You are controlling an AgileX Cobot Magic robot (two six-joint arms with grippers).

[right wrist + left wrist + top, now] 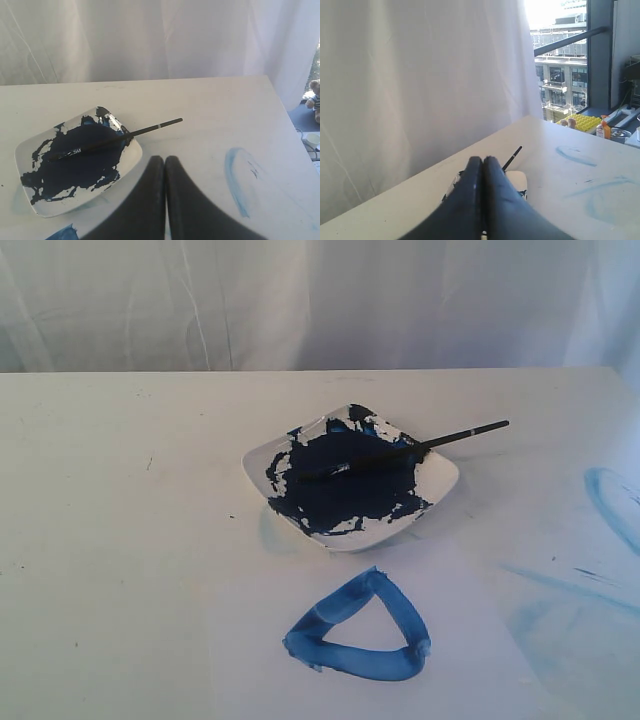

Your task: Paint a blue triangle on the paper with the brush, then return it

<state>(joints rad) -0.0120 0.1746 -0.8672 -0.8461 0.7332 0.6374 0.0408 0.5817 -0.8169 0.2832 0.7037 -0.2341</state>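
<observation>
The blue triangle (362, 632) lies painted on the paper (450, 620) in front of the white dish (440, 480) of dark navy paint. Across the dish rests the black-handled brush (420, 448), bristles in the paint, handle end jutting past the far right rim; it also shows as brush (135, 133) and brush (512, 157). Neither gripper appears in the exterior view. My left gripper (483, 160) is shut and empty, raised above the table near the dish (517, 178). Shut and empty too, my right gripper (165, 160) hangs beside the dish (131, 160). A corner of the triangle (62, 234) shows there.
Faint pale-blue smears (610, 505) mark the table at the right, also seen as smears (239, 185) and smears (576, 155). A white curtain (300, 300) hangs behind the table's far edge. Past the table's right end stand small items (607, 131) on the floor side.
</observation>
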